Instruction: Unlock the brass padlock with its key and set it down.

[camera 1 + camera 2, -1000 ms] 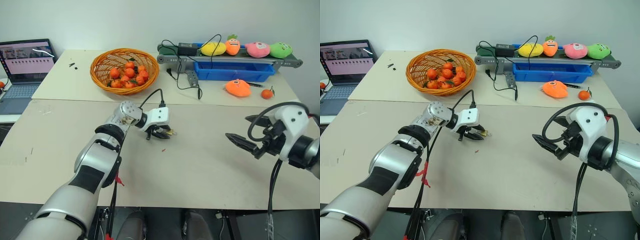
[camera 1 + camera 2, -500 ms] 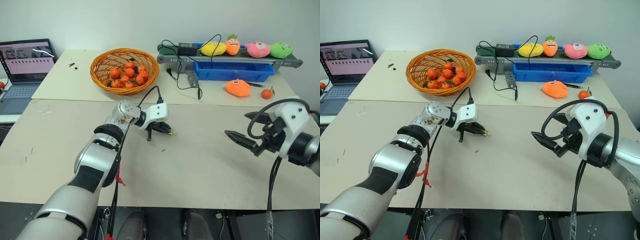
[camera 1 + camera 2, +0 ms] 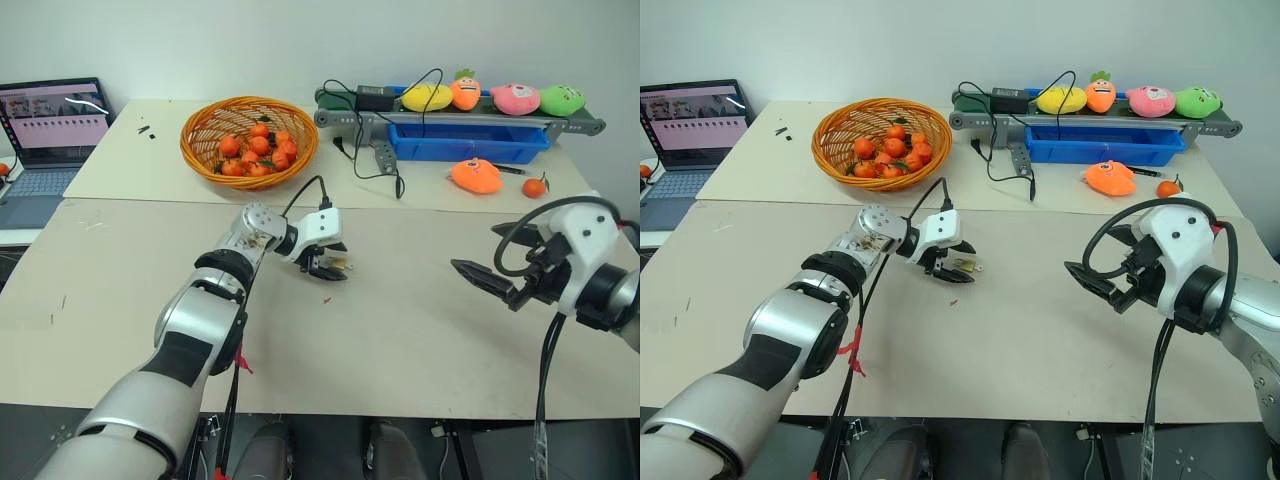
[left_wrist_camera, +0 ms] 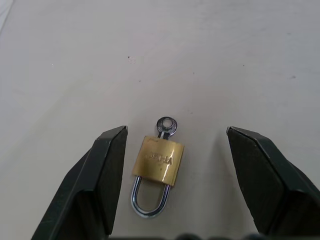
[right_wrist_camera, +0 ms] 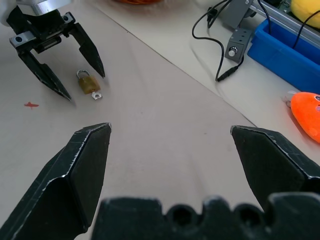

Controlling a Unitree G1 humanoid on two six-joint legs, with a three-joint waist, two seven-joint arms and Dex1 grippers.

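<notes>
The beige counter [image 3: 400, 330] carries everything. The right claw [image 3: 492, 280] hangs wide open and empty, well apart from the work. The left claw [image 4: 170, 170] stands spread, gripping nothing, its fingers either side of the brass padlock [image 4: 158, 161], which lies flat on the counter with the key [image 4: 165, 125] in its keyhole. The shackle looks seated, so the lock may not yet be undone. A careless retreat could let a finger catch the tiny padlock and drag it or knock the key loose.

Head stereo pair looks down over table [image 3: 400, 330]; both wrist cams share the brass padlock [image 4: 158, 159], left much closer.
</notes>
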